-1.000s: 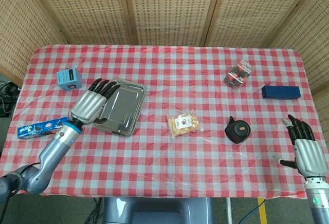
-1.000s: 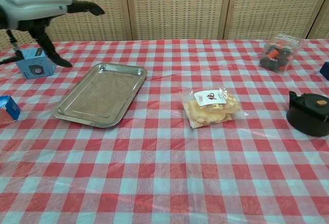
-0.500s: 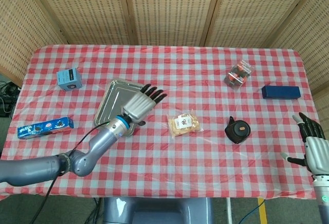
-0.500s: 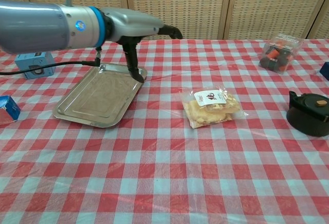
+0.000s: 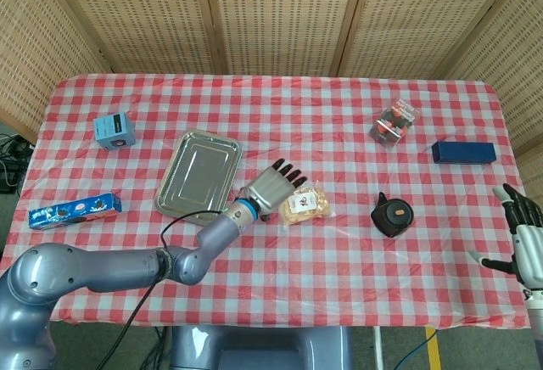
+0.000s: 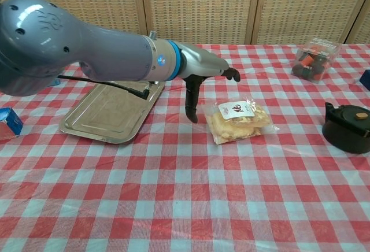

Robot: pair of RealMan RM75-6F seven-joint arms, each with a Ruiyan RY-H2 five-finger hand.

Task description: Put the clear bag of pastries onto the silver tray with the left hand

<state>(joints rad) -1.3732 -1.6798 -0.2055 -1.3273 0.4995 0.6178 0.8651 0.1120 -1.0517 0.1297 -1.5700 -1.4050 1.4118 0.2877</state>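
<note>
The clear bag of pastries [image 5: 305,204] lies flat on the checked tablecloth [image 5: 339,260], right of the silver tray [image 5: 198,174]: crinkled plastic, golden pieces, white label on top. The left hand [image 5: 271,189] hovers just beside it, fingers [image 6: 232,74] spread, holding nothing.

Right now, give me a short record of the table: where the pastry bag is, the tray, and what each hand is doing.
pastry bag: flat on the checked cloth, right of the tray, not on it
tray: silver, nothing on it
left hand: fingers spread, beside the bag's left edge, holding nothing
right hand: fingers apart at the table's right edge, holding nothing
task state: bag not yet picked up
</note>
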